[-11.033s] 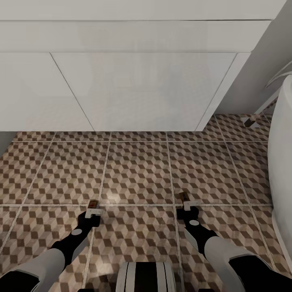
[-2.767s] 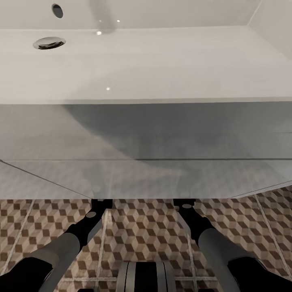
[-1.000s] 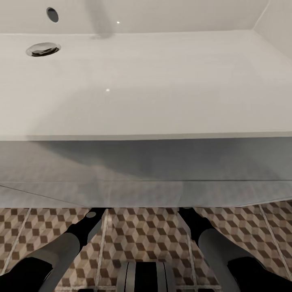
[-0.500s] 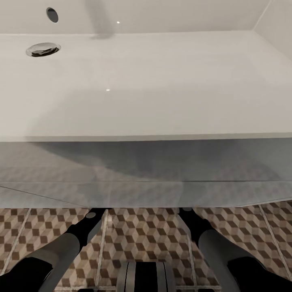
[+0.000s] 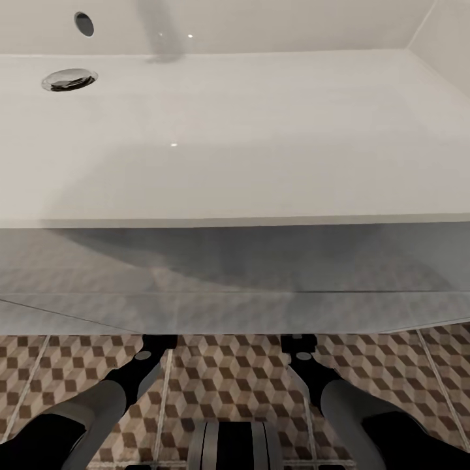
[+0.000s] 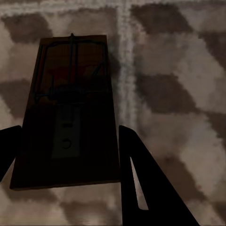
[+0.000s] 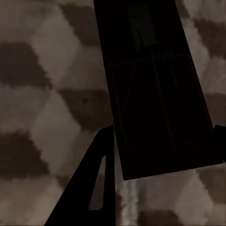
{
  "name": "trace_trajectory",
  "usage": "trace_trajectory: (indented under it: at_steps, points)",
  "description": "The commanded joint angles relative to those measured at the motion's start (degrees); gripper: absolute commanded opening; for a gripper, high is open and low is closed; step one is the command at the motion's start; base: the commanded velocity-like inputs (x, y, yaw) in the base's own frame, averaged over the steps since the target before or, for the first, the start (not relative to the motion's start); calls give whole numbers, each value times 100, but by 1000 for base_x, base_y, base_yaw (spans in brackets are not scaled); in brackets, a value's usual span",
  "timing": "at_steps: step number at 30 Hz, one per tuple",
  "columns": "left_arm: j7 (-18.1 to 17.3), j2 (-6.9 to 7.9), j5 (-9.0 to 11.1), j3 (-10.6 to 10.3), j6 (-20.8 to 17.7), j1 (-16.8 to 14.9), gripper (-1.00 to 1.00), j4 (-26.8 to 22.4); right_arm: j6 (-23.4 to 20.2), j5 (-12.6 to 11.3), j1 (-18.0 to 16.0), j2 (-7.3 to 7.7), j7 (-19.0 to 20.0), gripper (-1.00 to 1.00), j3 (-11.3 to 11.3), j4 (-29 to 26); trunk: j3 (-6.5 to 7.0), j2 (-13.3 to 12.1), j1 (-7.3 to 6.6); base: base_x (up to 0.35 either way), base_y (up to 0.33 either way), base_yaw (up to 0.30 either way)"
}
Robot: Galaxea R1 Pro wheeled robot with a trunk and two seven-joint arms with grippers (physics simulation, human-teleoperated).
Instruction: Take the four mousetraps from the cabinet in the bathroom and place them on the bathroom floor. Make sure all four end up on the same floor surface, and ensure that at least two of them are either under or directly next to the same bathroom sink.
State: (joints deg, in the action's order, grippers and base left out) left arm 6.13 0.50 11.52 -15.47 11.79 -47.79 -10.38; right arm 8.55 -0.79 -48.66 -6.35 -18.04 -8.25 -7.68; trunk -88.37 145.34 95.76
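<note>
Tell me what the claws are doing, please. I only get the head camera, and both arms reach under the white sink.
Observer: The left claw has a mousetrap lying between its two fingers, with the patterned floor behind it.
Visitor: And the other arm?
Observer: The right claw brackets a second mousetrap the same way, down in the shadow of the sink.
Visitor: Are they squeezing them?
Observer: The fingers sit right along each board's long edges, but it is too dark to tell whether they grip.
</note>
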Motion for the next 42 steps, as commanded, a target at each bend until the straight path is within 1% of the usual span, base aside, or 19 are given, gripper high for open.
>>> trace_trajectory:
  at_steps: [1,5,8,13,20,26,33,42]
  points:
    - [16,1,38,-47,15,-2,-100,11,23,-20,-4,-9,-26,-100,-36,28,-3,1,-1,0,0,0]
    - [13,-10,37,-51,10,-2,-100,43,108,-12,-4,-90,-25,-100,-35,173,-3,1,-1,0,0,0]
    - [12,-15,34,-52,12,-2,-100,85,208,-10,-4,-117,-19,-100,-36,230,-3,1,-1,0,0,0]
    - [11,-22,28,-53,16,-2,-100,208,272,-11,-4,-127,-15,-100,-36,252,-3,1,-1,0,0,0]
    - [11,-24,23,-60,17,-2,-100,266,306,-18,-4,-133,146,-100,-33,287,-3,1,-1,0,0,0]
    - [5,-28,15,-69,5,-2,-100,350,409,-11,-4,-144,188,-100,-36,398,-3,1,-1,0,0,0]
    - [-178,-32,17,-70,-8,-2,-100,467,442,-15,12,-142,226,-100,-32,501,-3,1,-1,0,0,0]
    - [-216,-26,17,-71,-23,-2,-100,517,451,-30,75,-138,365,-100,-28,520,-3,1,-1,0,0,0]
